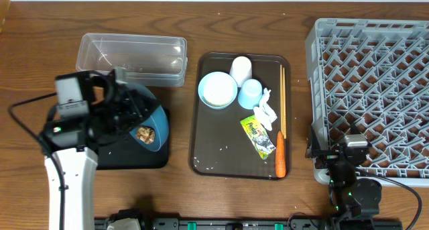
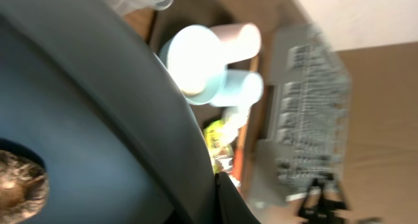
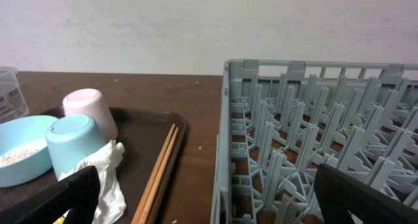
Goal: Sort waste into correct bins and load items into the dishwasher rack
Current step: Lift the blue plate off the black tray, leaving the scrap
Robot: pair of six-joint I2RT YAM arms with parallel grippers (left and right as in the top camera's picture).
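Note:
My left gripper is shut on the rim of the dark-blue plate, holding it tilted above the black tray. A brown food lump lies on the plate. Behind it stands the clear tub. On the brown serving tray are the bowl holding rice, white cup, light-blue cup, tissue, wrapper, carrot and chopsticks. My right gripper is open and holds nothing, astride the rack's near-left wall.
The rack fills the right side of the table, up to its right edge. Bare wood shows as a narrow strip between the serving tray and the rack. A white wall stands behind the table.

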